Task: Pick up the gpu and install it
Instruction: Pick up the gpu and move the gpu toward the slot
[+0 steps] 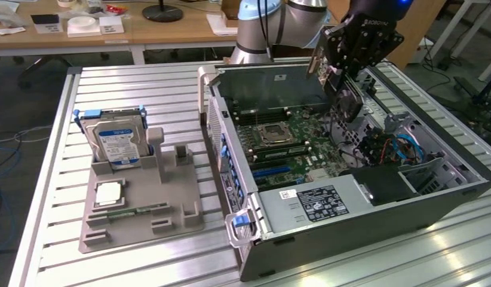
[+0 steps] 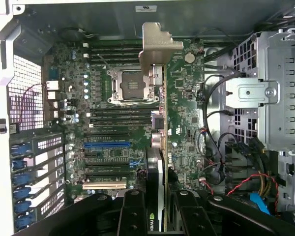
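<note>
Robot arm's claw [image 1: 342, 76] clamps the gpu [image 1: 347, 104], holding it on edge above the open computer case [image 1: 365, 230] on a slatted metal tabletop [image 1: 134, 89]. The card hangs over the case's motherboard [image 2: 187, 98]. Beside the case, a hard drive [image 1: 116, 143] stands in a grey holder [image 1: 142, 218].

The gpu [image 1: 346, 101] is clamped between the jaws and hangs over the open computer case [image 1: 436, 203], clear of the motherboard [image 2: 187, 113]. It stands on edge. Its silver bracket [image 2: 155, 46] is at the end away from the jaws, and its black shroud [image 2: 154, 201] covers one face.
</note>
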`<action>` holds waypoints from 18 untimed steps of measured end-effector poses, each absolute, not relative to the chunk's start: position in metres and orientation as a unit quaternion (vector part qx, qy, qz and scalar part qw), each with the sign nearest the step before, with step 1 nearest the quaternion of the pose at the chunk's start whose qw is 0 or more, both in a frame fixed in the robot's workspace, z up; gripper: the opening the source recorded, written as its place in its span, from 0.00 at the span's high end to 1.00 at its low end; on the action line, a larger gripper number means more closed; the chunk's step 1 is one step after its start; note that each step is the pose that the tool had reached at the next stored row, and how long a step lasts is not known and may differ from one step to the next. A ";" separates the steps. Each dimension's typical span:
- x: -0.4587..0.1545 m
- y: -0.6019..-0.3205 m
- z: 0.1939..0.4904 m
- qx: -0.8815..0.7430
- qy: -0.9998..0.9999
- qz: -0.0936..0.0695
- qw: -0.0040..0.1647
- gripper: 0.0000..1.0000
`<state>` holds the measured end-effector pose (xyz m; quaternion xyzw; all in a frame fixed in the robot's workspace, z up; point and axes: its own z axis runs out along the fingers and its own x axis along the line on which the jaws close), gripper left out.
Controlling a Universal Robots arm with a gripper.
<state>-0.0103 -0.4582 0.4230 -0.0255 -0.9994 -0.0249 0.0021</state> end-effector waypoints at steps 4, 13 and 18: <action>-0.010 -0.458 0.423 -0.026 -0.999 -0.025 0.002 0.73; 0.011 -0.458 0.423 -0.025 -0.999 -0.025 0.002 0.73; 0.020 -0.458 0.423 -0.026 -0.999 -0.025 0.002 0.73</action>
